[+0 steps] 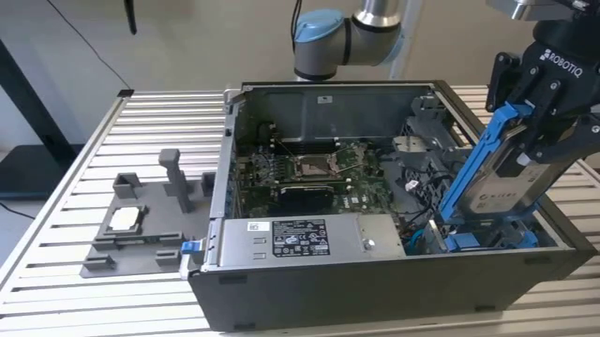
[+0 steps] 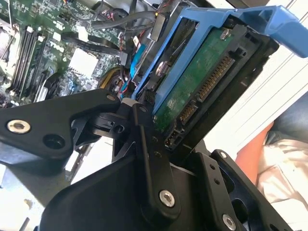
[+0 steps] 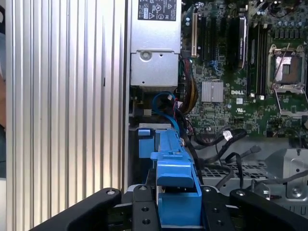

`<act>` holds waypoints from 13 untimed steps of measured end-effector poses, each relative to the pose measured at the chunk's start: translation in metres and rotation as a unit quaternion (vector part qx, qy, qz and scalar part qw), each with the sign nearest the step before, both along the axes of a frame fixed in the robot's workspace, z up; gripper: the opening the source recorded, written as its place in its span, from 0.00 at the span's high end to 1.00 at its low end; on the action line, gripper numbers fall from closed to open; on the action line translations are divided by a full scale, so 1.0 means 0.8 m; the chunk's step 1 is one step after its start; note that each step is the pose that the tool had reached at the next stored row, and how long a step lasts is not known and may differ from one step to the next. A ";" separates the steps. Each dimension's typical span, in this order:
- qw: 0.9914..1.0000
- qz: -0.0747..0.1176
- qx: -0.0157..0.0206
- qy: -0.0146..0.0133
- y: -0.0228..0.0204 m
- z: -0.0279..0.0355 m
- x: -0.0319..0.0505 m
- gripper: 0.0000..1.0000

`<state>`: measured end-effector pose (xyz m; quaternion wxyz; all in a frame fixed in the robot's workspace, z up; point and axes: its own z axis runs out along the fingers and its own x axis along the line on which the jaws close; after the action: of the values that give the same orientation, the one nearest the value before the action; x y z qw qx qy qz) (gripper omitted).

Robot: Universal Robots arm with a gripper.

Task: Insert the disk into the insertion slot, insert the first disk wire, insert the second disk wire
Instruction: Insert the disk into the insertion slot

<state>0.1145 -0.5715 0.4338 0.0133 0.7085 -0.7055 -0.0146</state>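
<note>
**Item: disk** (image 1: pixel 497 175). Silver-grey drive in a blue frame. It stands steeply tilted, with the top end leaning toward one o'clock and the bottom end down inside the computer case (image 1: pixel 375 302). In the exterior view it sits at the case's four o'clock corner. The second wrist view shows the underside of the disk (image 2: pixel 192 91), with its green board and connector row bare.

**Holder: claw** (image 1: pixel 530 151). It is closed on the disk near the top end, with the fingers pressed against both flat sides. In the first wrist view the claw (image 3: pixel 178 211) has the blue frame clamped between its black links.

**Target: insertion slot** (image 1: pixel 483 235). A bay of the metal cage directly below the disk's bottom end. Whether the end has entered the bay or only rests at its mouth cannot be told.

**Surroundings**
- Loose black cables (image 1: pixel 422 189) lie just beside the cage at its ten o'clock.
- The power supply (image 1: pixel 300 239) is at nine o'clock of the slot.
- The motherboard (image 1: pixel 310 168) is further out, toward ten o'clock.
- A grey parts tray (image 1: pixel 131 239) sits on the slatted table (image 1: pixel 112 119), close by at nine o'clock of the case.

**Hazards (judged)**
- The tilt could wedge the frame against the cage edge.
- A downward push at this angle could twist the disk in the claw.
- The nearby cables could be pinched under the bottom end.
- The bare connector could scrape on metal.
</note>
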 end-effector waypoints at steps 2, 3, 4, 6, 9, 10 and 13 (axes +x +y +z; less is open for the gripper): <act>1.000 0.000 0.000 0.000 -0.0003 -0.0019 0.000 0.67; 1.000 0.000 0.000 0.000 -0.0005 -0.0030 0.000 0.67; 1.000 0.000 0.000 0.000 -0.0008 -0.0041 0.000 0.67; 1.000 0.000 0.000 0.000 -0.0017 -0.0067 0.000 0.67; 1.000 0.000 0.000 0.000 -0.0026 -0.0108 0.000 0.67; 1.000 0.000 0.000 0.000 -0.0029 -0.0123 0.000 0.67; 1.000 0.000 0.000 0.000 -0.0030 -0.0167 0.000 0.67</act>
<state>0.1148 -0.5739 0.4205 0.0133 0.7086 -0.7053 -0.0145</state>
